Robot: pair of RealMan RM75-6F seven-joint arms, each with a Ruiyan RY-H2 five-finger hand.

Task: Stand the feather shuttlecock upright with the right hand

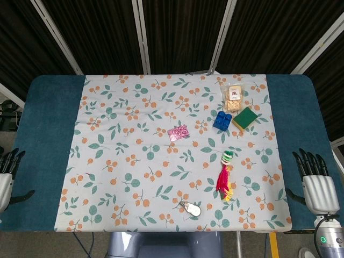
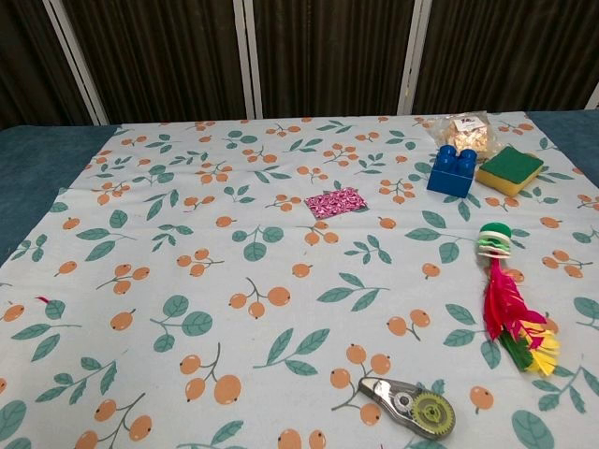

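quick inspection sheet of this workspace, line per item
surface: table with teal top, floral cloth over the middle
job's things: feather shuttlecock lying on its side, base away from the robot, untouched
clutter: blue block, green and yellow sponge, snack bag, pink packet, correction tape
hands: left robot hand and right robot hand open, at the table edges, holding nothing
cables: dark ones below the near table edge
surroundings: dark curtain with white poles behind
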